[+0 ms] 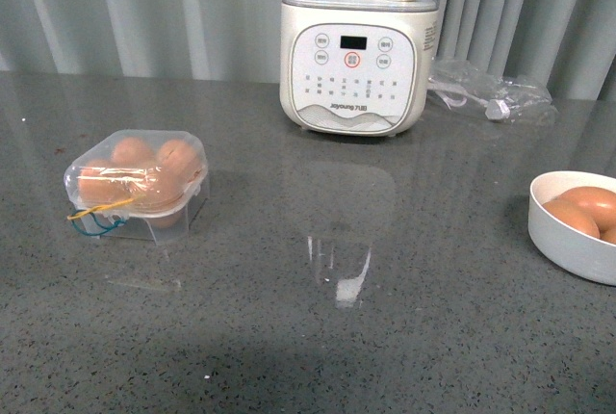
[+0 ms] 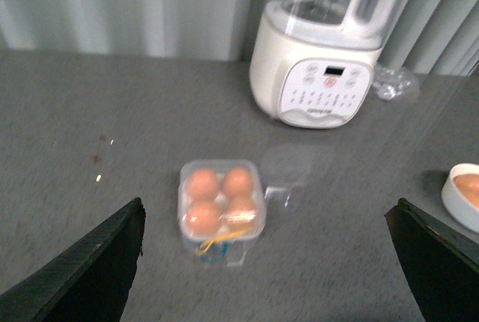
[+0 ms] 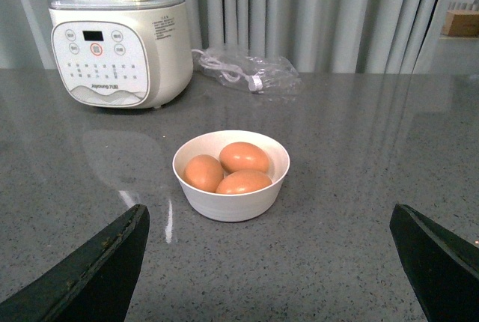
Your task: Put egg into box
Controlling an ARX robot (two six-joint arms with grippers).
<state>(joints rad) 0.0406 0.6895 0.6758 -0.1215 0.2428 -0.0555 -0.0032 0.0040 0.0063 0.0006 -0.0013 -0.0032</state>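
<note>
The box (image 1: 135, 188), a clear plastic case with its lid down and yellow and blue bands at its front, sits at the left of the grey counter. Several brown eggs fill its slots. In the left wrist view the box (image 2: 221, 206) lies ahead of my open left gripper (image 2: 268, 204), whose fingers are spread wide and hold nothing. A white bowl (image 3: 232, 204) holds three brown eggs, side by side; none stands out from the others. My open right gripper (image 3: 269, 210) hovers well back from the bowl, empty. Neither arm shows in the front view.
A cream Joyoung blender (image 1: 358, 67) stands at the back centre of the counter. A clear plastic bag with a white cable (image 1: 491, 96) lies to its right. The bowl (image 1: 568, 241) sits at the counter's right edge of view. Grey curtains hang behind.
</note>
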